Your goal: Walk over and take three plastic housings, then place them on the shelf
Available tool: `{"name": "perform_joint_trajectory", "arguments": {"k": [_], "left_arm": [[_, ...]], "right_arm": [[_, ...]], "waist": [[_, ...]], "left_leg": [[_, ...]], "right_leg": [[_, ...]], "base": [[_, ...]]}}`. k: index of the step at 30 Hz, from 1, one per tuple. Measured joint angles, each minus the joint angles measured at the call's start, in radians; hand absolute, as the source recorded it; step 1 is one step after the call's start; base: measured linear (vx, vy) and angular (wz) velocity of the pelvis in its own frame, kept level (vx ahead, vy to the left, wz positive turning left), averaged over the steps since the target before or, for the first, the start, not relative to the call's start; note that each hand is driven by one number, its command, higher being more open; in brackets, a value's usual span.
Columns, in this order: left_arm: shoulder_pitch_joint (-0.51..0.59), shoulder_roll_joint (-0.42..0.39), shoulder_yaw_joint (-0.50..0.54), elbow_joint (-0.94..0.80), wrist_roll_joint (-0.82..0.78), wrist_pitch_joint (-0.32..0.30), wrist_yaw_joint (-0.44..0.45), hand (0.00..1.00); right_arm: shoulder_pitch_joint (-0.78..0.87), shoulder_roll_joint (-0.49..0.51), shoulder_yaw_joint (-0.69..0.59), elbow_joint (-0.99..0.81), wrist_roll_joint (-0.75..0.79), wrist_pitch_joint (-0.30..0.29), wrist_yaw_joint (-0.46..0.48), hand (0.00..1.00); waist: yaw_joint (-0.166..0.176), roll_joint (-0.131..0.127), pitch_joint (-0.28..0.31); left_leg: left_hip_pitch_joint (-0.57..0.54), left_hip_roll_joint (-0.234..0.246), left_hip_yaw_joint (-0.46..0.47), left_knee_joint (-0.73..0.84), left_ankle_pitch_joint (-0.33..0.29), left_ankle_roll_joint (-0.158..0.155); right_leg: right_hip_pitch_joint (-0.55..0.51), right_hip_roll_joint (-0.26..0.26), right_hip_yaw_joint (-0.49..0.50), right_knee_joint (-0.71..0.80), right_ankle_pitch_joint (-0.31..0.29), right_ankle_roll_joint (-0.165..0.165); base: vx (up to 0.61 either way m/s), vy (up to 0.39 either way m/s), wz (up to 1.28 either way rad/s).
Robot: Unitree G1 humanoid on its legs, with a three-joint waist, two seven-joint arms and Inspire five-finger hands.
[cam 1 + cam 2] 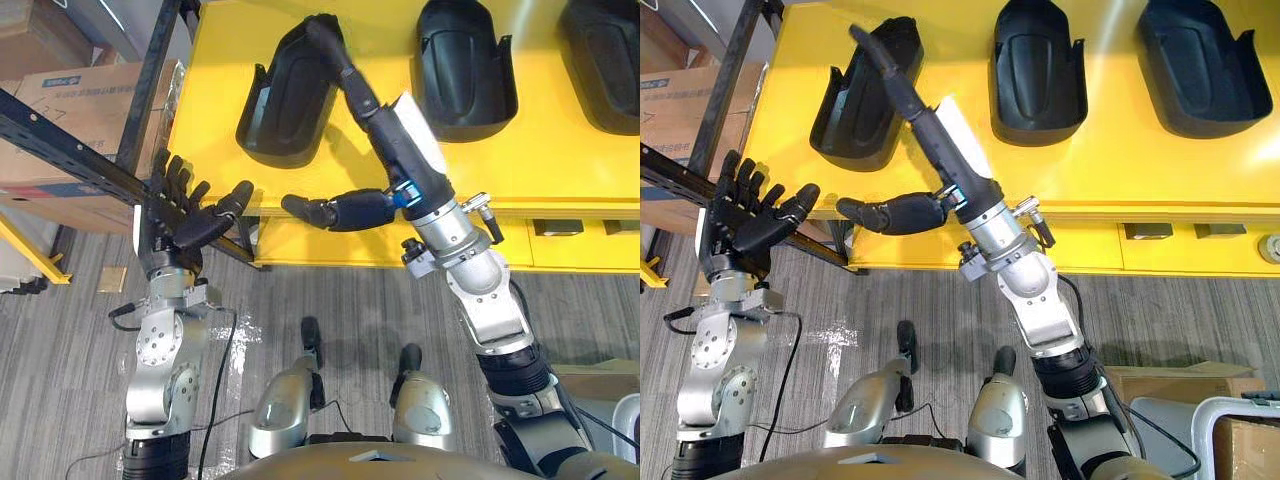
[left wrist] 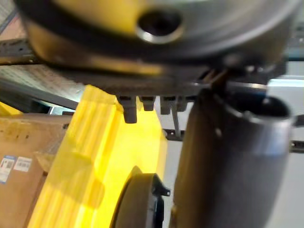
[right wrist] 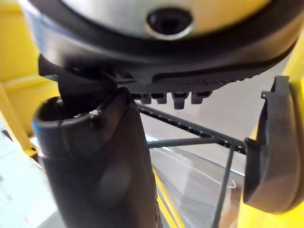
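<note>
Housings of black plastic, three in all, were seen lying hollow side up on the yellow table, spaced apart in a row across the upper part of both eye views: the left housing at upper centre, the middle housing to its right, and the right housing cut off by the upper right corner. None was held.

The right hand was reached up from the lower right. Its fingers were stretched straight over the far end of the left housing, and its thumb was spread wide to the left, below the table's front edge. Whether the fingers touched the housing could not be judged from the eye views. In the right wrist view, the housing's edge was shown at the right of the frame, with open space between it, the thumb and the fingertips. Nothing was gripped.

The left hand was held at the left of the frame with its fingers spread wide and empty, just in front of a black shelf rail and off the table's left end. Behind the rail a cardboard box was seen. In the left wrist view, a dark rounded edge was shown on the yellow surface at bottom centre, past the thumb. Which housing it belonged to could not be told.
</note>
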Motion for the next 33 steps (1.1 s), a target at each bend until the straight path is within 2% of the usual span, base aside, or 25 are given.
{"name": "perform_joint_trajectory", "arguments": {"k": [2,8,11,15,20,24,27,29,33], "left_arm": [[0.007,-0.023,-0.008,0.000,0.022,-0.031,0.011,1.00],[0.049,-0.023,-0.049,0.000,0.076,-0.109,0.019,1.00],[0.053,-0.023,-0.072,0.000,0.078,-0.136,0.010,1.00],[0.052,-0.020,-0.106,0.000,0.113,-0.183,-0.069,1.00],[0.013,0.011,-0.139,0.000,0.116,-0.203,-0.124,1.00],[-0.031,0.039,-0.137,0.004,0.116,-0.202,-0.130,1.00],[-0.070,0.052,-0.137,0.034,0.112,-0.202,-0.136,1.00],[-0.101,0.056,-0.136,0.092,0.112,-0.198,-0.135,1.00],[-0.147,0.056,-0.136,0.169,0.117,-0.192,-0.119,1.00]], "right_arm": [[-0.005,-0.001,0.013,0.066,-0.037,0.001,-0.023,1.00],[-0.020,-0.002,0.047,0.150,-0.084,0.013,-0.121,1.00],[-0.063,-0.001,0.055,0.194,-0.190,0.012,-0.190,1.00],[-0.104,-0.003,0.068,0.254,-0.273,0.013,-0.303,1.00],[-0.108,-0.011,0.063,0.258,-0.268,0.003,-0.388,1.00],[-0.109,-0.021,0.046,0.252,-0.220,-0.008,-0.380,1.00],[-0.109,-0.037,0.031,0.206,-0.172,-0.009,-0.331,1.00],[-0.110,-0.035,0.027,0.170,-0.099,-0.011,-0.284,1.00],[-0.115,-0.036,0.024,0.150,0.064,-0.008,-0.177,1.00]], "waist": [[0.022,0.000,0.000],[0.030,0.000,0.000],[0.031,0.000,0.000],[0.033,0.000,0.000],[0.023,0.004,-0.001],[0.019,0.007,-0.002],[0.013,0.013,-0.004],[-0.007,0.016,-0.006],[-0.012,0.018,-0.006]], "left_leg": [[-0.001,0.000,-0.003,0.000,0.000,0.000],[-0.003,-0.003,-0.023,0.000,0.001,0.000],[-0.003,-0.003,-0.024,0.000,0.001,-0.002],[-0.005,-0.002,-0.026,0.000,-0.001,-0.005],[-0.018,-0.001,-0.020,0.000,0.000,-0.004],[-0.021,0.000,0.006,0.000,0.004,0.000],[-0.020,0.001,0.024,0.000,0.006,0.001],[-0.015,0.001,0.031,0.000,0.006,0.000],[-0.012,0.003,0.045,0.000,0.005,-0.001]], "right_leg": [[0.001,0.000,-0.003,-0.001,0.000,0.000],[0.016,0.000,-0.026,-0.007,-0.001,-0.001],[0.016,0.000,-0.027,-0.004,-0.001,-0.001],[0.013,0.000,-0.029,0.000,-0.003,-0.004],[-0.007,-0.001,-0.021,0.006,-0.004,-0.006],[-0.039,-0.004,0.010,0.031,-0.005,-0.006],[-0.054,-0.005,0.031,0.039,-0.005,-0.007],[-0.057,-0.006,0.040,0.043,-0.006,-0.007],[-0.076,-0.009,0.062,0.063,-0.008,-0.011]], "base": [[0.02,-0.023,0.04],[0.01,-0.013,0.10],[0.00,-0.011,0.00],[0.00,0.000,0.00],[0.00,-0.016,-0.03],[0.01,-0.036,-0.18],[0.01,-0.031,-0.17],[0.01,-0.021,-0.11],[-0.02,-0.013,-0.14]]}}
